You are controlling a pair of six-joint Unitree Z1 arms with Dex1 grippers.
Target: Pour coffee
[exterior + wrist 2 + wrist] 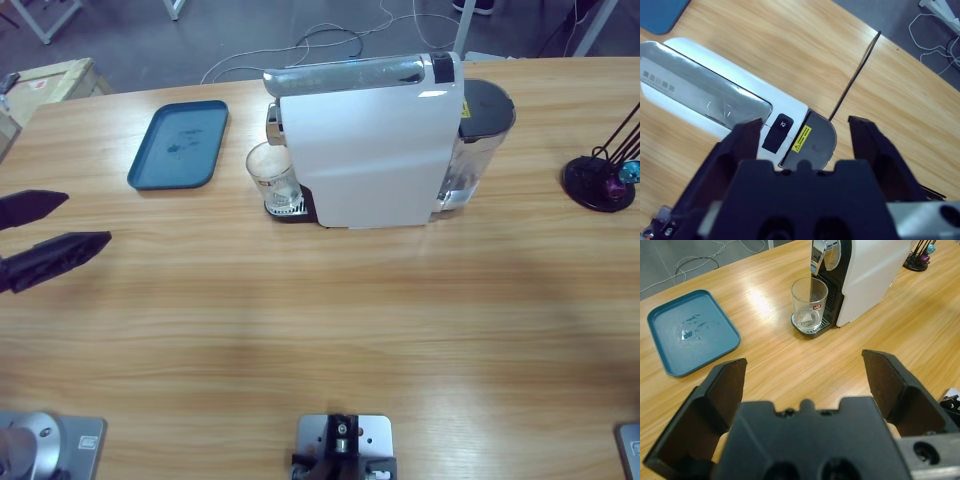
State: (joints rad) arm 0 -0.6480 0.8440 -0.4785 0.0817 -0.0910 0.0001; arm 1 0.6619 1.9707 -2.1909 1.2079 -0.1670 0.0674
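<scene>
- Your coffee machine (pixel 365 145) sits at the far middle of the wooden table (pixel 320 340): a smooth white slab-sided box with a shiny silver lid strip along its top and a dark rounded water tank (pixel 485 125) at one end.
- Its long axis runs along the table's length; the spout end with the black front faces the blue tray (pixel 180 143), the tank end faces the black stand (pixel 600 180).
- A clear glass cup (pixel 272 175), round and upright, stands on the drip grille right under the spout, touching the machine's front. In the left wrist view the glass (pixel 810 302) carries a small red mark and looks empty.
- The tray is a rounded rectangle of matte blue plastic with faint smears on it, lying flat, near the glass but apart from it.
- Your left gripper (pixel 50 235) hangs at the table's edge, jaws spread wide, nothing between them; bare wood lies between it and the glass.
- Your right gripper (pixel 805 145) hovers above the machine's tank end, looking straight down, jaws wide apart and empty; a black button and a yellow warning label show below.
- The near half of the table is open grained wood.
</scene>
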